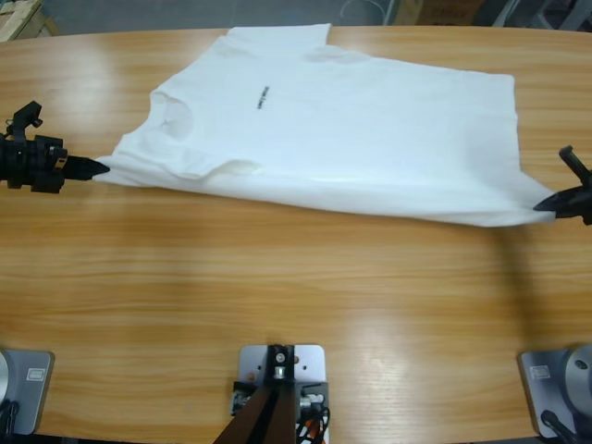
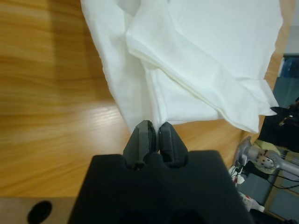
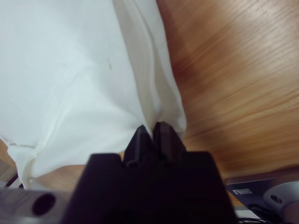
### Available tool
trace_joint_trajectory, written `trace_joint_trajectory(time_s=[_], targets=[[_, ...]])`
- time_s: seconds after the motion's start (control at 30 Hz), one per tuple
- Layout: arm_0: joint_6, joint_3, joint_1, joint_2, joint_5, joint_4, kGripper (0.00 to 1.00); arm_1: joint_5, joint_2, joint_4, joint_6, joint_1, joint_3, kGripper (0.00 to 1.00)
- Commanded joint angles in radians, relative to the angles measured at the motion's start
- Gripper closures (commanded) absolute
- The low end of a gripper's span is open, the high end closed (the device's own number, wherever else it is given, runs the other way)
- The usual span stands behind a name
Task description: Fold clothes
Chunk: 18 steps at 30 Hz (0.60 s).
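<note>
I see the white T-shirt [image 1: 370, 139] stretched across the desk [image 1: 296, 296], my left gripper [image 1: 92, 167] and right gripper [image 1: 546, 203] each pinching a corner.

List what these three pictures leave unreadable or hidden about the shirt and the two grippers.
- Print on the T-shirt: high view, dark chest text too small to read.
- Left gripper: left wrist view, the pinched fabric hides how much cloth sits between the jaws.
- Right gripper: right wrist view, same; in the high view its arm is cut off by the right edge.
- Table under the shirt: covered by fabric.
</note>
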<state>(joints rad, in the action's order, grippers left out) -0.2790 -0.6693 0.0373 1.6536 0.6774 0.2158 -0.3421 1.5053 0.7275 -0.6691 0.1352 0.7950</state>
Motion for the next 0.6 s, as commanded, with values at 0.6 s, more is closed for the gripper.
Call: trace_joint_trajectory(time_s=[0.6], targets=[[-0.247, 0.091, -0.189, -0.074, -0.152, 0.033, 1.0, -0.017, -0.077, -0.027, -0.073, -0.06, -0.126, 1.0]])
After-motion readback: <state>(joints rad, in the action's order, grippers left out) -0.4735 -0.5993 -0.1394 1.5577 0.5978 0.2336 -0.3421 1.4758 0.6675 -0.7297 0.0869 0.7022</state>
